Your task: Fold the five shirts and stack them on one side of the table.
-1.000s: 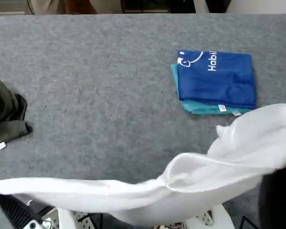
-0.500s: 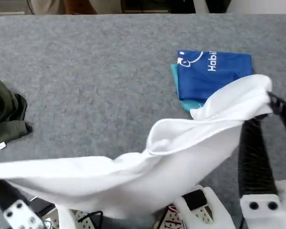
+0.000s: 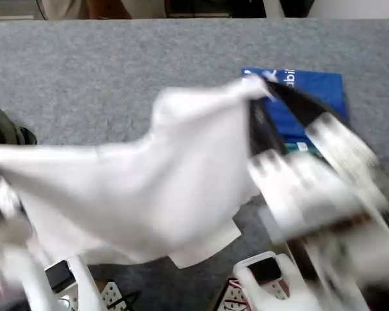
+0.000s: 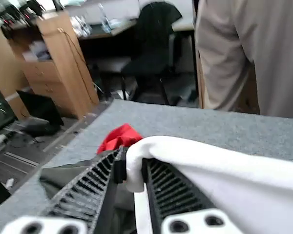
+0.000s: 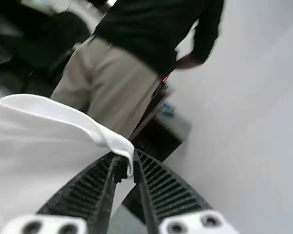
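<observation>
Well to the left of the folded blue shirt (image 3: 314,91), a dark green shirt (image 3: 3,127) lay crumpled on the worktop (image 3: 117,58). The left claw (image 4: 133,165) was clamped on one corner of the white shirt (image 3: 162,181). Within the last second that shirt had swung from the near edge up over the worktop, towards the far side and to the left, probably to be spread flat for folding. The right claw (image 5: 127,165), clamped on the other corner, hung at the blue shirt's left edge.

The left claw (image 4: 133,165) is held high, jaws clamped on a fold of the white shirt (image 4: 224,170). The right claw (image 5: 125,163) is also up, jaws clamped on another edge.
</observation>
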### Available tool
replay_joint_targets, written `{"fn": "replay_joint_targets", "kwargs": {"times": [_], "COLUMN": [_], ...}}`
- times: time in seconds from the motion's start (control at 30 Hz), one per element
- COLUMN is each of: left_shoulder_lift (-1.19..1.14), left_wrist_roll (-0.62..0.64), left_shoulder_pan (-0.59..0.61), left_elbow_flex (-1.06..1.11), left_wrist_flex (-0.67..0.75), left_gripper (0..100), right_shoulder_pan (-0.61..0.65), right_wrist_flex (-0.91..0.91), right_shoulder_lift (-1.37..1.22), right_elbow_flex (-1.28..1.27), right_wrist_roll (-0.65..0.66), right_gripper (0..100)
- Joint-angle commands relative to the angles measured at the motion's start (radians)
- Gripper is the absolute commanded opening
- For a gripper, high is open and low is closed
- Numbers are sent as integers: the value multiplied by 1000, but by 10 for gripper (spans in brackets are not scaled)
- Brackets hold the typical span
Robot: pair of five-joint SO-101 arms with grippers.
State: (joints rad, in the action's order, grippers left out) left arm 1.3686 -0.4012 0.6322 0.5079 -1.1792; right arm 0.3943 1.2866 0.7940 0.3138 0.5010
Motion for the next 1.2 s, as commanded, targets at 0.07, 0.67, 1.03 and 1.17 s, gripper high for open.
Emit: {"fn": "replay_joint_targets", "kwargs": {"times": [0.07, 0.67, 1.03, 1.17], "left_shoulder_lift": [-137, -1127, -1064, -995], "left_wrist_roll": [2, 2, -5, -5], "left_shoulder_pan": [-92, -207, -215, -216], "left_elbow_flex": [354, 43, 75, 60], "left_wrist_flex": [615, 1226, 839, 568], "left_gripper": [19, 19, 20, 20], "right_shoulder_pan": [-13, -45, -71, -62], "right_wrist_flex": [-508, -723, 74, 298], "right_shoulder_lift": [-173, -984, -1041, -1041], "right_elbow_flex": [-357, 189, 441, 438], "right_wrist_roll": [-6, -6, 63, 117], "right_gripper": [1, 1, 1, 1]}}
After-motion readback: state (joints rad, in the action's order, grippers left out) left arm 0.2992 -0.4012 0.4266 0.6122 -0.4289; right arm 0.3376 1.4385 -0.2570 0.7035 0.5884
